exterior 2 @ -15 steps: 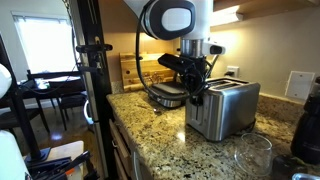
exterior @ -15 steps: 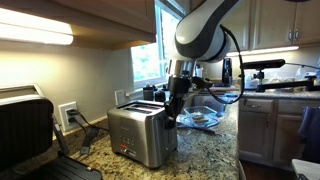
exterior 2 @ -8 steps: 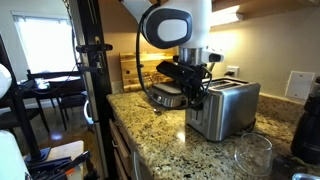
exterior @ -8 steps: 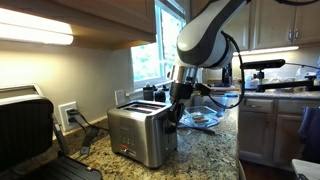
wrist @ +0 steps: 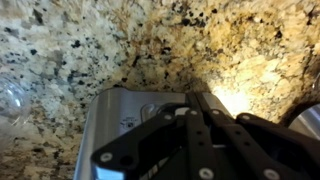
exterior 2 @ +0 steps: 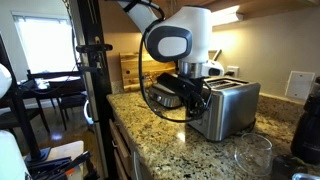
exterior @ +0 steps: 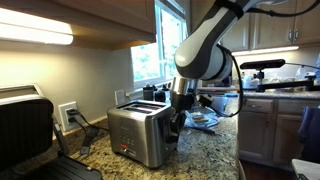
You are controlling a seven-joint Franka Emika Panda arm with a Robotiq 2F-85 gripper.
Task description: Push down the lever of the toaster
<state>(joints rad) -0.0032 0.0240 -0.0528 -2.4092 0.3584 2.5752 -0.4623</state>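
Hanging low at the right end of the boxy, brushed-silver steel two-slot toaster point(exterior: 142, 135), close against its rounded edge, with the black two-finger gripper point(exterior: 176, 126) pointed down. Shows the jaws pressed together in the wrist view, nothing pinched between them. Keeps the toaster upright on the speckled brown granite countertop point(exterior: 205, 150), near the far wall, right of a larger black-and-silver appliance point(exterior: 25, 125).

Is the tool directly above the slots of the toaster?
No. In an exterior view the tool hangs beside the short end of the toaster, lower than its top, not over the slots.
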